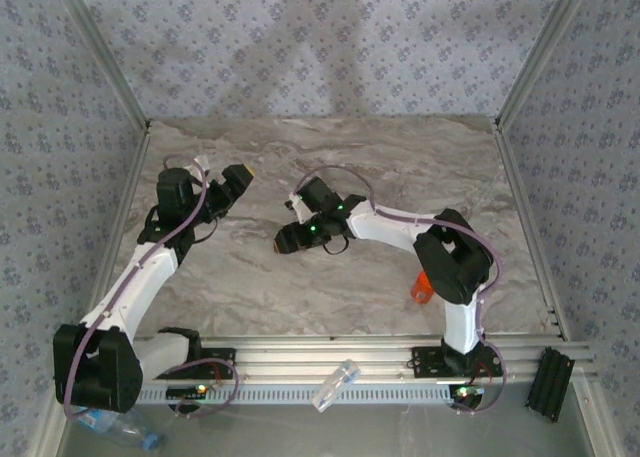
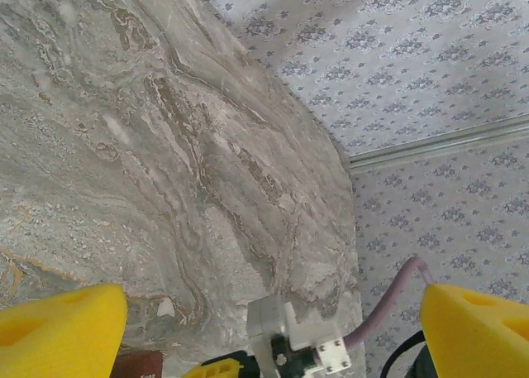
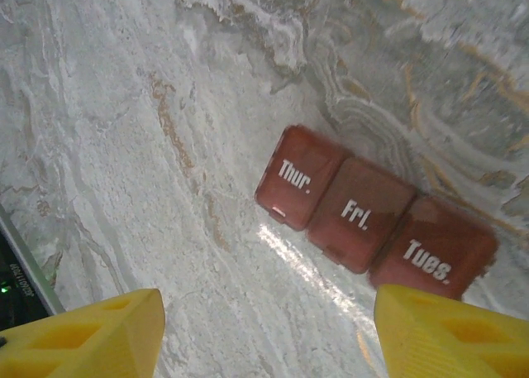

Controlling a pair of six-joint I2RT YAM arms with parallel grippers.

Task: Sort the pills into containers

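The left tool (image 1: pixel 237 180) hangs released over the marble worktop (image 1: pixel 400 167) at the left middle of the overhead view, its yellow fingers (image 2: pixel 58 328) spread with nothing between them. The right tool (image 1: pixel 289 240), near the centre, is also released (its fingers (image 3: pixel 450 332) sit at the lower corners of its wrist view), above three reddish day boxes (image 3: pixel 359 215) marked Thur., Fri. and Tues., touching in a row. The orange-red pill bottle (image 1: pixel 421 287) shows at lower right, partly behind the right arm.
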